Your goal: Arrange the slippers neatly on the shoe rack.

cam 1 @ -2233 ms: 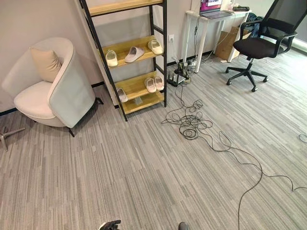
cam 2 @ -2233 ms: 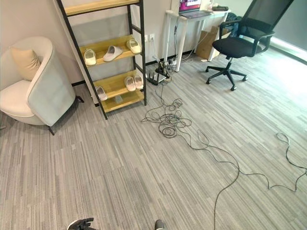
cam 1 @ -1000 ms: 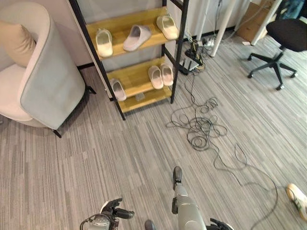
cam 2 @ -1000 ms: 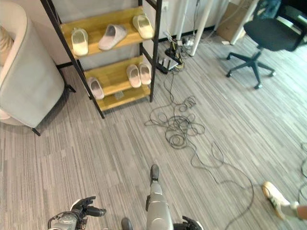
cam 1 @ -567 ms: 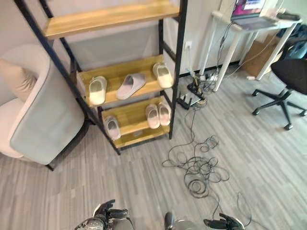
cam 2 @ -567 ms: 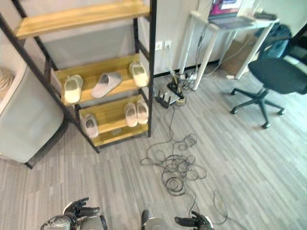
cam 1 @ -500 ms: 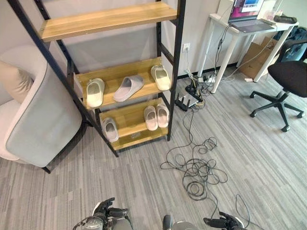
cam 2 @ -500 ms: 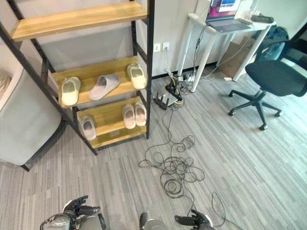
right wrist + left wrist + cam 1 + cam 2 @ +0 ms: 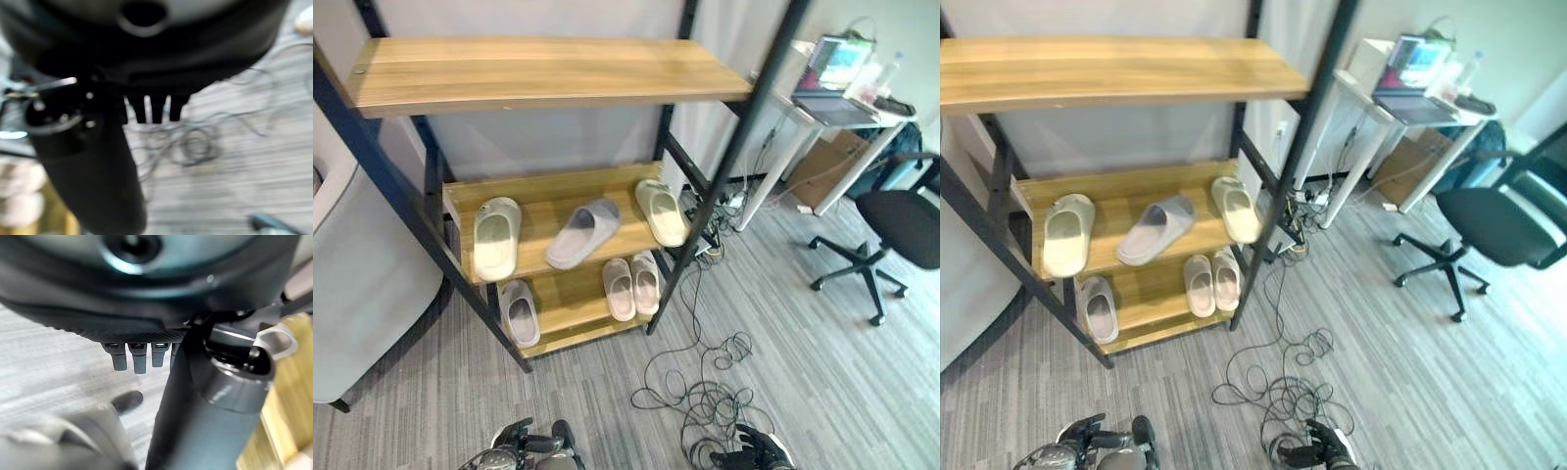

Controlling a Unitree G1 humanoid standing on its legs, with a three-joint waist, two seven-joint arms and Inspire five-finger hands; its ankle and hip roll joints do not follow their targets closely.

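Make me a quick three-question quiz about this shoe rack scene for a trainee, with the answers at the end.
1. True or false: the top shelf of the shoe rack holds a pair of slippers.
2. How many slippers lie on the middle shelf? A) two B) three C) four
3. Fill in: on the middle shelf, the grey slipper lies at a ____ to the two pale slippers beside it.

Key:
1. False; the top shelf is bare.
2. B: a pale slipper, the grey slipper, another pale slipper.
3. Slant; the pale ones point roughly straight in.
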